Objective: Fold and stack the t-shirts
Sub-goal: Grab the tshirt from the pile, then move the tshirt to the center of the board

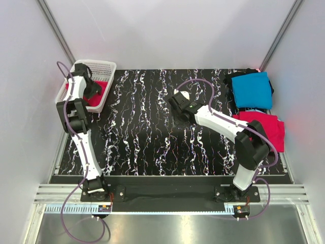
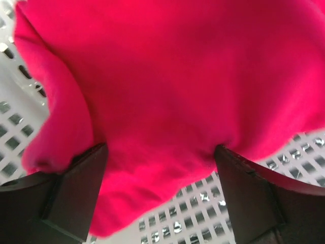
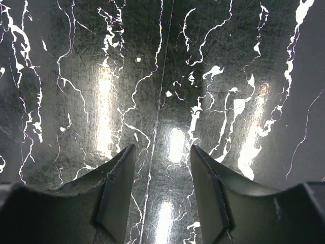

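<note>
A bright pinkish-red t-shirt (image 1: 97, 96) lies crumpled in the white mesh basket (image 1: 99, 64) at the far left. My left gripper (image 1: 91, 87) is down in the basket, open, with its jaws wide apart on either side of a bulge of the red cloth (image 2: 167, 81); the gripper's midpoint in the left wrist view (image 2: 160, 152) lies on that cloth. My right gripper (image 1: 174, 101) is open and empty just above the bare table middle (image 3: 162, 152). A folded turquoise-blue t-shirt (image 1: 252, 90) lies at the far right on black cloth (image 1: 229, 79). A second red t-shirt (image 1: 266, 128) lies in front of it.
The black marbled table top (image 1: 142, 132) spans the space between the arms. The basket's mesh floor (image 2: 203, 213) shows under the red cloth. White walls close in the left, right and far sides.
</note>
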Controlling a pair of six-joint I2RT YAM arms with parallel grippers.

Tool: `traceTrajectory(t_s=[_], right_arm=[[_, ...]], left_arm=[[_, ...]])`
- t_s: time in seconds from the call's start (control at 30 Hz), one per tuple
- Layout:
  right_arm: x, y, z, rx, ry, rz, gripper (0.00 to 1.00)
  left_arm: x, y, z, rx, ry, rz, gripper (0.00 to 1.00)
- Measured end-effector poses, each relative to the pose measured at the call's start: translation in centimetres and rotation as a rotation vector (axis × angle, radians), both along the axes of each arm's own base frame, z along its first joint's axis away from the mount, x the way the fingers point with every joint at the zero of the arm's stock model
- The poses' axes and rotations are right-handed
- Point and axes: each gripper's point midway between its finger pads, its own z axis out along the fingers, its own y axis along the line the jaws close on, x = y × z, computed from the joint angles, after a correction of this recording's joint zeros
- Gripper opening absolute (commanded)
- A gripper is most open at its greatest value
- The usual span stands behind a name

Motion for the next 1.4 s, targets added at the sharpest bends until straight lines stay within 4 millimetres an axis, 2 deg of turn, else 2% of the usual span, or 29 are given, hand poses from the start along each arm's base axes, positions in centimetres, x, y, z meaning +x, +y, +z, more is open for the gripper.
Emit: traceTrajectory(t_s=[0.03, 0.13, 0.17, 0.23, 0.5, 0.63, 0.73, 0.8, 0.87, 0.97, 1.07, 1.13, 1.23, 1.33, 1.4], right_arm=[[0.0, 0.0, 0.0, 0.0, 0.001, 0.0, 0.54], [-0.1, -0.1, 0.0, -0.004, 0.005, 0.0, 0.54], [-0.2, -0.1, 0.0, -0.006, 0.007, 0.0, 0.54], [-0.2, -0.2, 0.0, -0.01, 0.012, 0.0, 0.54], [-0.2, -0.1, -0.5, -0.023, 0.029, 0.0, 0.53], [-0.1, 0.0, -0.6, -0.024, 0.032, 0.0, 0.53], [-0.2, 0.0, -0.7, -0.023, 0.038, 0.001, 0.53], [-0.2, 0.0, -0.7, -0.021, 0.041, 0.001, 0.53], [-0.3, 0.0, -0.8, -0.022, 0.043, -0.001, 0.52], [-0.2, -0.1, -0.8, -0.022, 0.04, -0.023, 0.52], [0.0, -0.8, -0.5, -0.03, 0.022, -0.094, 0.52], [0.0, -1.6, 0.3, -0.03, -0.002, -0.155, 0.52], [0.3, -3.2, 3.1, 0.004, -0.07, -0.267, 0.5], [0.7, -5.2, 6.8, 0.059, -0.161, -0.376, 0.5], [0.7, -6.8, 9.1, 0.094, -0.223, -0.446, 0.49]], left_arm=[[0.0, 0.1, -0.5, -0.014, 0.002, 0.011, 0.76], [0.2, 0.1, -0.6, -0.032, -0.009, 0.026, 0.5], [0.4, 0.1, -0.6, -0.035, -0.019, 0.027, 0.2], [0.9, 0.0, -0.4, -0.038, -0.037, 0.027, 0.0], [1.1, -0.6, 0.0, -0.036, -0.052, -0.013, 0.0], [0.7, -1.3, 2.1, -0.008, -0.093, -0.048, 0.0], [0.6, -2.6, 6.2, 0.027, -0.172, -0.087, 0.0], [0.8, -3.6, 10.1, 0.053, -0.255, -0.116, 0.0], [1.1, -4.9, 14.9, 0.08, -0.367, -0.151, 0.0], [0.7, -6.7, 21.0, 0.106, -0.507, -0.206, 0.0], [-0.1, -10.2, 25.3, 0.11, -0.606, -0.308, 0.0], [-0.7, -12.8, 26.7, 0.103, -0.638, -0.382, 0.0], [-2.5, -18.0, 26.9, 0.086, -0.639, -0.529, 0.0], [-4.9, -24.9, 26.7, 0.054, -0.641, -0.743, 0.0], [-7.1, -28.7, 26.8, 0.008, -0.652, -0.868, 0.0]])
